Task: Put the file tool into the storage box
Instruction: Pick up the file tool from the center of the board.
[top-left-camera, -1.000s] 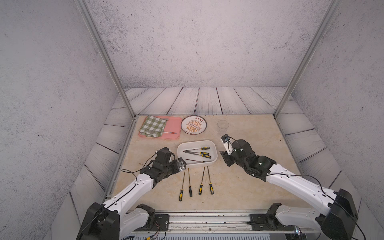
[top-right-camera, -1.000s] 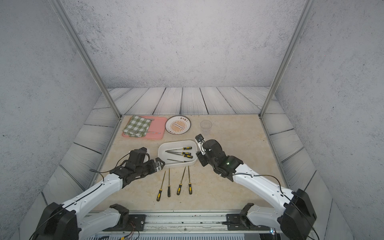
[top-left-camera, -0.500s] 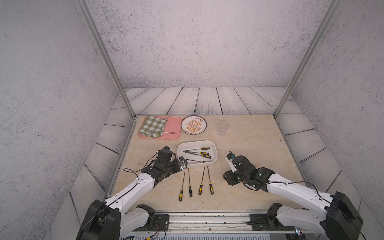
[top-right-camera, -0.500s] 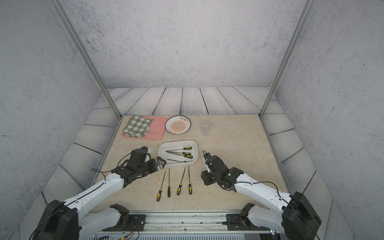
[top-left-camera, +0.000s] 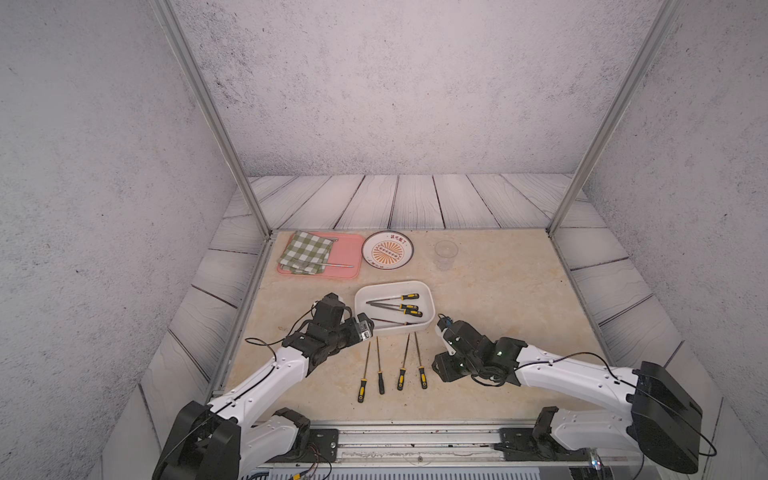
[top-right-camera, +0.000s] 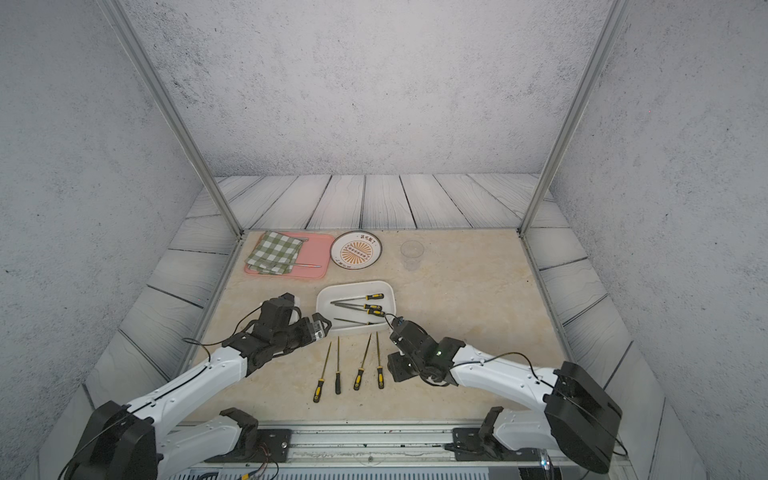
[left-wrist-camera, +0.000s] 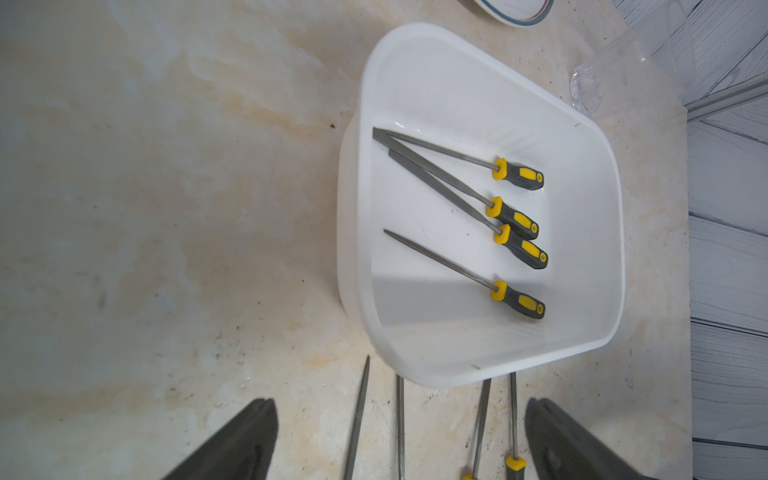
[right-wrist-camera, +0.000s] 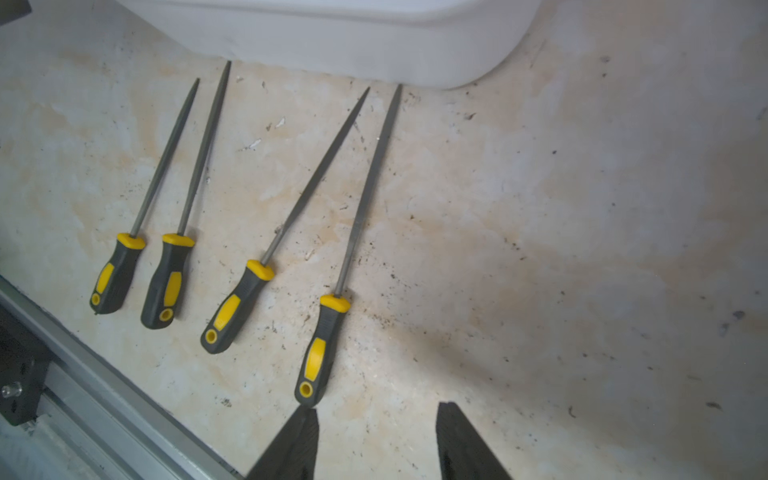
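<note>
The white storage box (top-left-camera: 399, 331) (top-right-camera: 353, 331) sits mid-table and holds several yellow-and-black-handled files (left-wrist-camera: 517, 216). Several more files lie in a row on the table in front of it, tips toward the box; the rightmost file tool (top-left-camera: 419, 361) (right-wrist-camera: 332, 332) lies nearest my right gripper. My right gripper (right-wrist-camera: 378, 409) (top-left-camera: 438, 370) hangs open and empty low over the table, one fingertip (right-wrist-camera: 303, 432) just behind that file's handle end. My left gripper (left-wrist-camera: 401, 401) (top-left-camera: 360, 332) is wide open and empty at the box's front left corner, above the file shafts.
At the back left a pink tray (top-left-camera: 345, 253) carries a green checked cloth (top-left-camera: 307, 251) and a metal utensil. Beside it are a sunburst plate (top-left-camera: 387, 250) and a clear cup (top-left-camera: 446, 254). The metal rail (right-wrist-camera: 104, 399) runs along the front edge, close behind the handles.
My right arm has drawn back from beside the box toward the front edge and come down next to the rightmost file's handle. The left arm has barely moved.
</note>
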